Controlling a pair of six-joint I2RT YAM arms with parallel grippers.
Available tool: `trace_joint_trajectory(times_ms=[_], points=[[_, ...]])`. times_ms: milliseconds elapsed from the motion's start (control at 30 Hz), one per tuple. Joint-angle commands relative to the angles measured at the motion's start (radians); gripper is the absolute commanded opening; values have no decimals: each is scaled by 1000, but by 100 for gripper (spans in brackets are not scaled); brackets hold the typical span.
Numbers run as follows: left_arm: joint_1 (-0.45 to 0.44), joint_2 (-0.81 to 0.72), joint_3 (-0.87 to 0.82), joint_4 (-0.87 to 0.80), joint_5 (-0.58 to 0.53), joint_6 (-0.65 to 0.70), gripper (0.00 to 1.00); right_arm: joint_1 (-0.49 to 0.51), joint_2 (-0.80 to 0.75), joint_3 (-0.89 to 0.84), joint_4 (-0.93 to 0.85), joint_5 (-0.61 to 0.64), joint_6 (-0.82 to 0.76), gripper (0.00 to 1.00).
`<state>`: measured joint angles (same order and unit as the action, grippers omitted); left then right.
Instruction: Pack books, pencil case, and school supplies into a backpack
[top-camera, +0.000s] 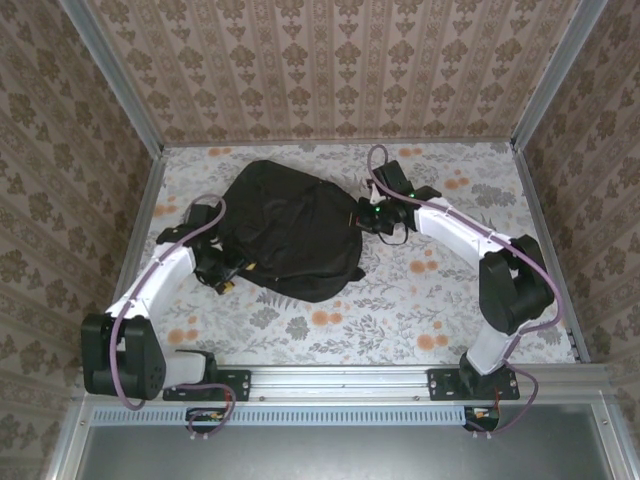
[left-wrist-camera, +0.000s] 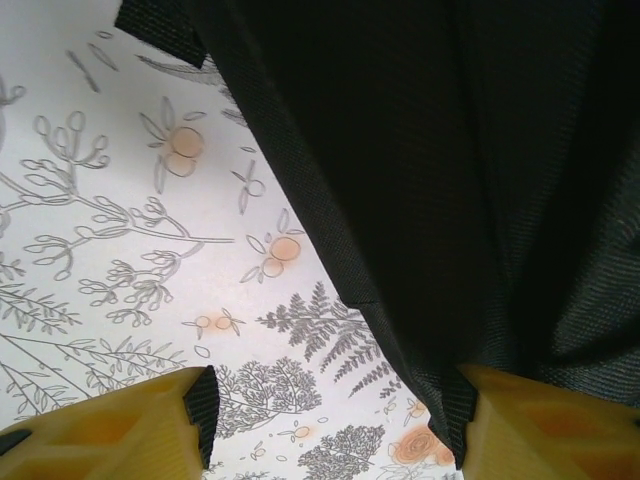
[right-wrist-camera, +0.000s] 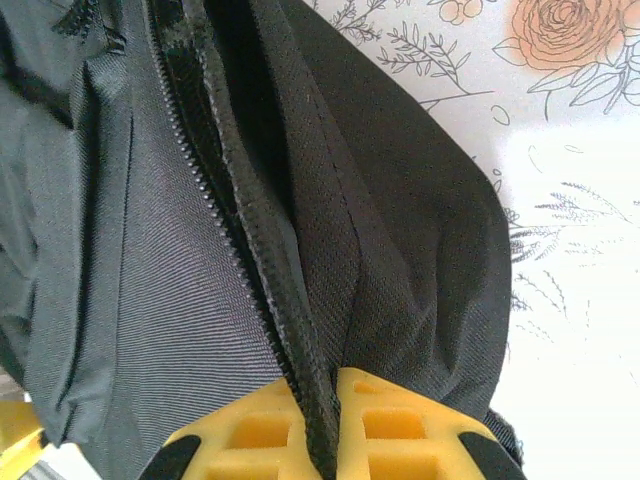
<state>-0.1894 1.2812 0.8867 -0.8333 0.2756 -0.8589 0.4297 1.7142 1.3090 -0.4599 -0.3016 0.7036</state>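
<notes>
Right gripper is pinched closed on the backpack — its pads clamp the zip seam, which runs up and away from the fingertips. Left gripper stands wide with nothing between its jaws; a fabric edge hangs just ahead of it and over one finger, with table beyond. The backpack looks soft, limp and light — likely to sag and fold rather than hold shape, so the stiffer zip tape or a hem seems the best hold. Seen from above, it lies between both grippers.
</notes>
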Motion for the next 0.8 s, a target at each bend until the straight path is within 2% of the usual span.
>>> trace_joint_trajectory(times_ms=[0, 100, 300, 467, 667, 767], points=[[-45, -6, 74, -12, -46, 43, 63, -13, -48, 75, -47, -99, 102, 1], [-99, -13, 126, -46, -106, 83, 62, -12, -46, 144, -65, -162, 173, 2], [-231, -33, 261, -87, -215, 253, 65, -4, -44, 235, -122, -165, 274, 1], [-349, -20, 326, 36, -79, 399, 69, 1, -38, 225, -84, -229, 337, 0], [-420, 87, 444, 105, 33, 427, 73, 3, -61, 87, 218, -356, 493, 0], [-456, 136, 493, 123, 71, 439, 74, 7, -73, 55, 263, -358, 527, 0]])
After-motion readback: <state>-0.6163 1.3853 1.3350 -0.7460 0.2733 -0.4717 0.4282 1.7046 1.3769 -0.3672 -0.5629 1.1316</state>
